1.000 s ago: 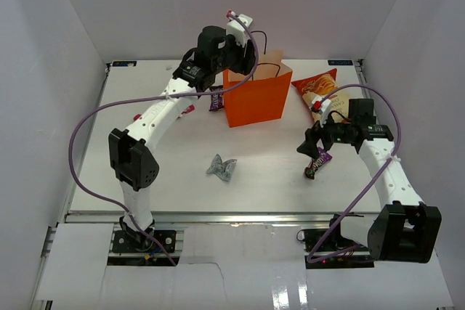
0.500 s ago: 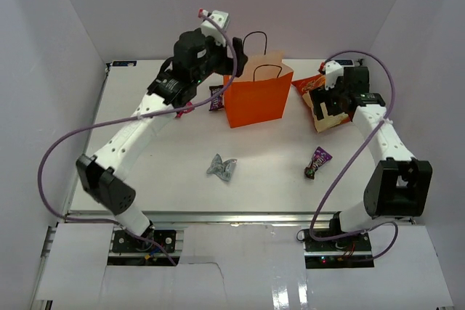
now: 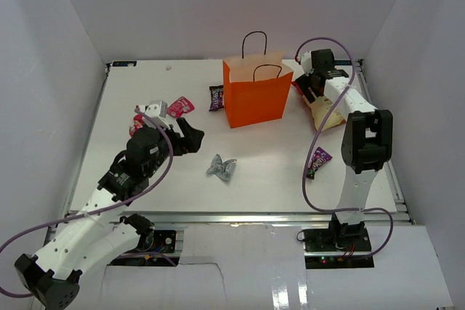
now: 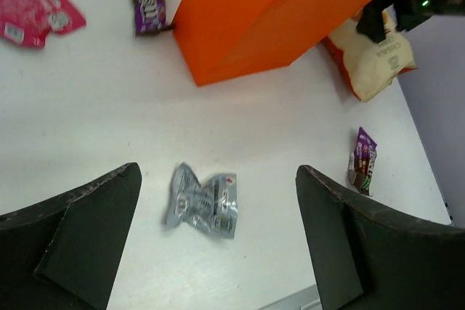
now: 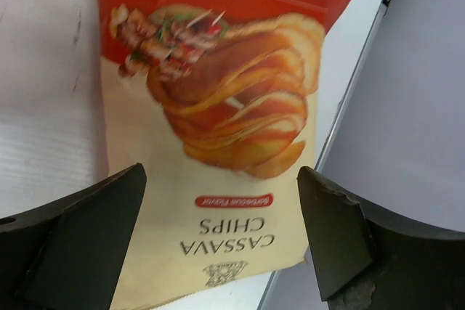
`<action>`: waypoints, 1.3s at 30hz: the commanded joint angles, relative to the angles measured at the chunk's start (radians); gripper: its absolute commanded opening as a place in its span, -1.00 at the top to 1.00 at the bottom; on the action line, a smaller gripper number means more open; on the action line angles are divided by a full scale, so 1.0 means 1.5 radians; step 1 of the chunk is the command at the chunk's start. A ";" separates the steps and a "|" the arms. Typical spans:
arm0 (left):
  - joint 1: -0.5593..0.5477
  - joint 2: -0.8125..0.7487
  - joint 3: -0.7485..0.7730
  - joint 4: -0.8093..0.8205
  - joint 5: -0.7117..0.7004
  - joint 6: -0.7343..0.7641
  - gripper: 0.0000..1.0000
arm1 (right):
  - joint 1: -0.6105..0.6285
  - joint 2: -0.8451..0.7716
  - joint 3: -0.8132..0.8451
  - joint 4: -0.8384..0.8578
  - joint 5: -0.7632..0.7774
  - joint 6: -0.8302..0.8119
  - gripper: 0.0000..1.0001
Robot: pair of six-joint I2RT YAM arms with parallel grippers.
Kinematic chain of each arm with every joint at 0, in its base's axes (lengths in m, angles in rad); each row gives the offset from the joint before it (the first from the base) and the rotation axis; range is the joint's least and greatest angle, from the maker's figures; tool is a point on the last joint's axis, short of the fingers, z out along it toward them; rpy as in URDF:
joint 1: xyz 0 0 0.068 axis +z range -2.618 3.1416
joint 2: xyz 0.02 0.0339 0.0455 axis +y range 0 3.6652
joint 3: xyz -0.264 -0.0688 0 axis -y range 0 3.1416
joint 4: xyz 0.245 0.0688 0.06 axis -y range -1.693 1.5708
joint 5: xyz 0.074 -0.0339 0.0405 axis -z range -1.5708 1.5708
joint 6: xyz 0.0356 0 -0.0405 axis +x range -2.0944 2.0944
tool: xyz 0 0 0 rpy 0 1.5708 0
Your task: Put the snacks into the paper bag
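Standing upright toward the table's 12 o'clock: orange paper bag (image 3: pixel 254 103), black loop handles. Cassava chips bag (image 3: pixel 327 111) lies flat at its 3 o'clock, with right gripper (image 5: pixel 218 172) above it, jaws spread, grasping nothing. Purple candy wrapper (image 3: pixel 216 97) just beside bag at 9 o'clock; pink packet (image 3: pixel 180 107) farther out. Silver wrapper (image 3: pixel 221 168) at 7 o'clock, seen between the wide, empty jaws of left gripper (image 4: pixel 216 179). Second purple wrapper (image 3: pixel 317 162) at 4 o'clock.

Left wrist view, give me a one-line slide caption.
Left gripper open to the left of a silver wrapper on the table, the orange paper bag standing beyond it.
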 commanded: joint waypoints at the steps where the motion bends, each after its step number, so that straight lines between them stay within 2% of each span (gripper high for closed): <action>1: 0.001 -0.062 -0.061 -0.019 -0.030 -0.115 -0.96 | -0.002 0.035 0.085 -0.026 0.012 0.015 -0.82; 8: 0.001 -0.068 -0.084 -0.022 -0.006 -0.158 -0.96 | -0.003 0.050 0.076 -0.061 -0.037 0.093 -0.91; 11: 0.001 -0.050 -0.080 -0.020 0.005 -0.161 -0.96 | -0.010 0.025 0.063 -0.085 -0.105 0.133 -1.00; 13: 0.001 -0.042 -0.078 -0.015 0.009 -0.160 -0.96 | -0.011 0.011 0.046 -0.091 -0.140 0.142 -1.00; 14: 0.001 -0.033 -0.078 -0.013 0.014 -0.160 -0.96 | -0.011 0.004 0.034 -0.091 -0.144 0.145 -0.91; 19: 0.001 -0.018 -0.087 0.014 0.031 -0.159 -0.96 | -0.012 0.017 -0.009 -0.071 -0.056 0.147 -0.91; 22: 0.001 -0.007 -0.085 0.019 0.039 -0.157 -0.96 | -0.014 0.032 -0.013 -0.054 -0.014 0.143 -0.82; 25: 0.001 -0.001 -0.084 0.024 0.047 -0.156 -0.96 | -0.014 0.033 -0.032 -0.021 0.030 0.127 -0.61; 26: 0.001 0.001 -0.085 0.025 0.049 -0.157 -0.96 | -0.014 0.031 -0.039 -0.012 0.040 0.123 -0.44; 28: 0.001 0.001 -0.087 0.029 0.054 -0.162 -0.96 | -0.015 0.029 -0.056 0.013 0.060 0.110 -0.26; 29: 0.001 -0.001 -0.089 0.029 0.056 -0.164 -0.96 | -0.015 0.027 -0.073 0.021 0.066 0.106 -0.05; 31: 0.001 -0.002 -0.095 0.035 0.062 -0.172 -0.96 | -0.016 0.024 -0.089 0.042 0.076 0.097 0.16; 34: 0.001 -0.002 -0.099 0.042 0.072 -0.180 -0.96 | -0.020 0.019 -0.125 0.064 0.087 0.088 0.24; 39: 0.001 0.020 -0.095 0.058 0.096 -0.183 -0.96 | -0.041 -0.006 -0.156 0.074 0.058 0.100 0.66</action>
